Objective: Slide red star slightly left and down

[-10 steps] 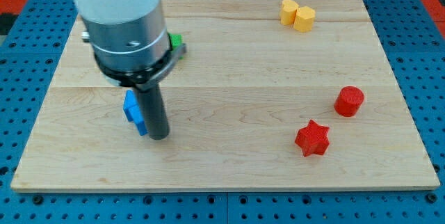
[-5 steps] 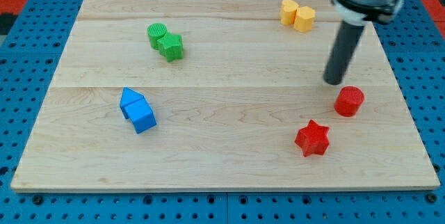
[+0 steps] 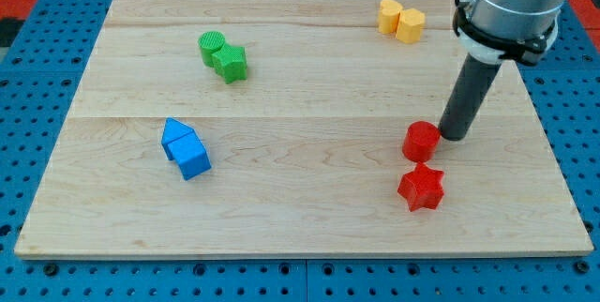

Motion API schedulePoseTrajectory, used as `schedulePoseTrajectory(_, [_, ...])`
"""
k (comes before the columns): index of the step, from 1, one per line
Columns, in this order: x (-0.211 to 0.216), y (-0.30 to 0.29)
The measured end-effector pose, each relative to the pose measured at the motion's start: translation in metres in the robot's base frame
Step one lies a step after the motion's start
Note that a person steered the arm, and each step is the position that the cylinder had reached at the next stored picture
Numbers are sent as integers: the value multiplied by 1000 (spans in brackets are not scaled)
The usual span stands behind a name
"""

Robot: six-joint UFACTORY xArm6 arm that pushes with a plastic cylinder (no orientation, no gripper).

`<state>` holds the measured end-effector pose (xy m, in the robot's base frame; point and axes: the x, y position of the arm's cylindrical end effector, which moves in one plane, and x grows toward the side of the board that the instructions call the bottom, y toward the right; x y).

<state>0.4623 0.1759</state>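
Observation:
The red star (image 3: 421, 188) lies on the wooden board (image 3: 300, 218) at the view's lower right. A red cylinder (image 3: 422, 141) stands just above it, close to or touching its top. My tip (image 3: 456, 135) is right beside the red cylinder, against its right side, and above and to the right of the red star. The dark rod rises to the arm's grey body (image 3: 514, 2) at the view's upper right.
Two yellow blocks (image 3: 401, 20) sit together at the view's top right. A green cylinder (image 3: 212, 46) and a green star (image 3: 231, 63) sit at the upper left. Two blue blocks (image 3: 185, 148) lie at the left.
The arm swept from the blue blocks at the left to the right side. The red cylinder has been pushed left and now stands just above the red star. The red star has not moved.

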Motion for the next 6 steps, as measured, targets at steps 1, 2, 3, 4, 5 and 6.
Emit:
schedulePoseTrajectory(1, [1,-6])
schedulePoseTrajectory(2, [11,-6])
schedulePoseTrajectory(3, [6,-15])
schedulePoseTrajectory(4, [0,-25])
schedulePoseTrajectory(5, [12,-44])
schedulePoseTrajectory(6, [28,-44])
